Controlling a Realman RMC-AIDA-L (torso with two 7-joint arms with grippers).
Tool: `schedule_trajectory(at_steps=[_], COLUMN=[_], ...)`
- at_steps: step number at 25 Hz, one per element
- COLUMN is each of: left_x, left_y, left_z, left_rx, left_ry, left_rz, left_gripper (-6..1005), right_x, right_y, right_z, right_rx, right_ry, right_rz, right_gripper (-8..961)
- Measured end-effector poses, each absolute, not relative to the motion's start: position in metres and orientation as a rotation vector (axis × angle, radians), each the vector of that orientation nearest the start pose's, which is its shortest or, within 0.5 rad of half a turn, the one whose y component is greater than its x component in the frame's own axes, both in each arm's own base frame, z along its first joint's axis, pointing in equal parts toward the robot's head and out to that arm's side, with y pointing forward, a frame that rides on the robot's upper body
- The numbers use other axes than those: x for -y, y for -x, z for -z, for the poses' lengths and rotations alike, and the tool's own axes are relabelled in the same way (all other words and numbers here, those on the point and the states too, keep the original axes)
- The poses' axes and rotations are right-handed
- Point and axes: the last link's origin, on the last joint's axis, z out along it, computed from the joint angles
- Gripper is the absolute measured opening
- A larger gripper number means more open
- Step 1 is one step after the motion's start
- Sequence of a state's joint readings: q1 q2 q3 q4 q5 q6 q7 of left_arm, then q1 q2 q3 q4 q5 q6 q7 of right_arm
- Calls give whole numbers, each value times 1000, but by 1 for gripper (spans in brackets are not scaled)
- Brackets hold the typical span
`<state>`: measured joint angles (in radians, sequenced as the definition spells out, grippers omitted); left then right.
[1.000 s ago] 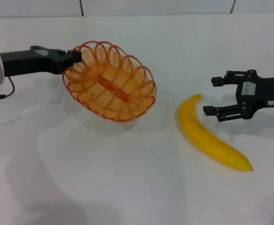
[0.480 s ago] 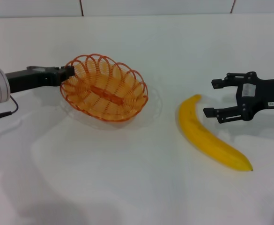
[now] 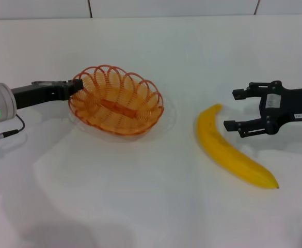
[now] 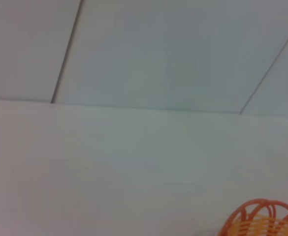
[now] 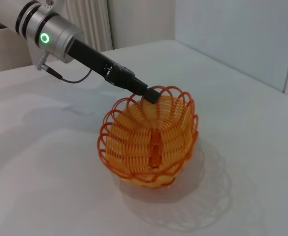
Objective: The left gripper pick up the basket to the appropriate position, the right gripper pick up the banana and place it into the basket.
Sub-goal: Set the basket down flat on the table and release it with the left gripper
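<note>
orange looped wire is what i see first: the basket [image 3: 116, 106] sits low on the white table [image 3: 140, 201], and i can't tell whether its base touches or hangs just above. my left hand [image 3: 74, 86] is pinched onto its scalloped rim on the side away from the banana; the right wrist view shows the black fingertips [image 5: 148, 94] clamped over one loop. the banana [image 3: 230, 151] lies flat on the table, well apart from the basket, curved, with its dark tip pointing away from it. my right hand [image 3: 236, 108] hangs just beside the banana's upper end, on the side away from the basket, fingers spread wide and gripping nothing. i judge the basket-placing step is nearly finished and the banana step not yet started. next i'd have the left hand let go of the rim, then bring the right hand over the banana's thick middle, turned so the fingers straddle it crosswise.
</note>
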<state>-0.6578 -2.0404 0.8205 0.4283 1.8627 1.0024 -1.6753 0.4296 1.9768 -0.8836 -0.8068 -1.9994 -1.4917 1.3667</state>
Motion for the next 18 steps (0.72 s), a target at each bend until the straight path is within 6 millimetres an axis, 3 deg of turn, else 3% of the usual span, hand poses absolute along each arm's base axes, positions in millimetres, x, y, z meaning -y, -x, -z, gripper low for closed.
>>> schedule_trajectory(at_steps=[18], left_x=[-394], left_y=[294], left_z=[35], left_rx=[1250], left_ry=[2171], left_rz=[586], left_gripper=[67], right_x=[-328], right_y=[-295], right_z=[-35], right_rx=[-450], right_ry=[2760], right_rz=[-319], right_gripper=[892])
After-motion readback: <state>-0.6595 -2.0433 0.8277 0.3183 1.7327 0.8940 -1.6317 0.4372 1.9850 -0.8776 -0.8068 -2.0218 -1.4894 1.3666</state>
